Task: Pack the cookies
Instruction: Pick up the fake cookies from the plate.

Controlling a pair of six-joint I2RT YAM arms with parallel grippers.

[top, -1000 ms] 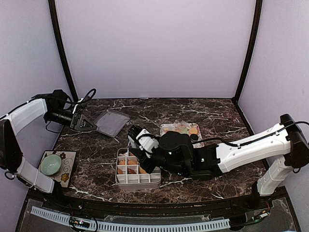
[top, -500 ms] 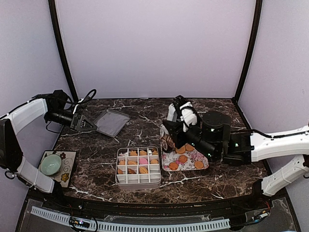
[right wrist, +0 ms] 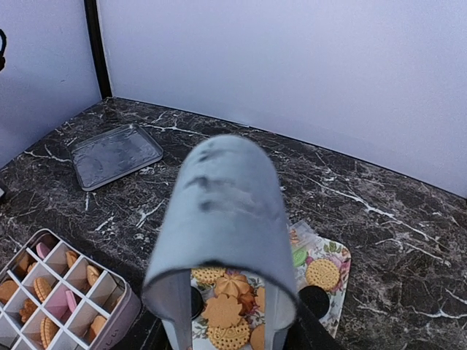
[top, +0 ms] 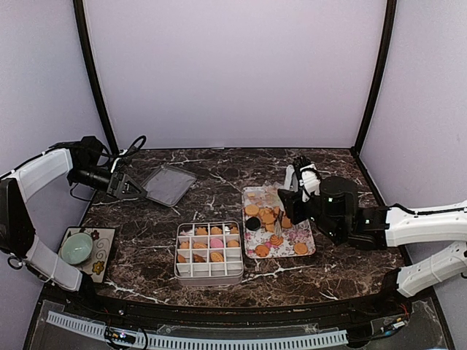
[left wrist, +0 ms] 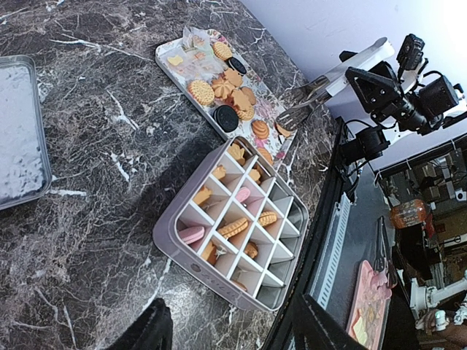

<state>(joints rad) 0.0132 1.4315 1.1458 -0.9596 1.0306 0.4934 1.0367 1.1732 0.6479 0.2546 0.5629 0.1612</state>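
Box (top: 208, 278) ~half full, near row empty; many cookies (top: 266, 216) remain on tray (top: 307, 235). R gripper (top: 292, 191) clamps tongs (left wrist: 321, 87), L gripper (top: 131, 187) open.

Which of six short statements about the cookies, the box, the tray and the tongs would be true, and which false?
1. The metal tongs have their tips over the flower-patterned tray. True.
2. Every compartment of the grey box holds a cookie. False: the row nearest the arms' bases is empty.
3. A pink cookie lies in the box. True.
4. The grey lid sits on the box. False: it lies apart from it on the table, farther back and left.
5. The green bowl stands on the tray. False: it stands on a small mat at the left edge.
6. A black sandwich cookie lies on the tray. True.
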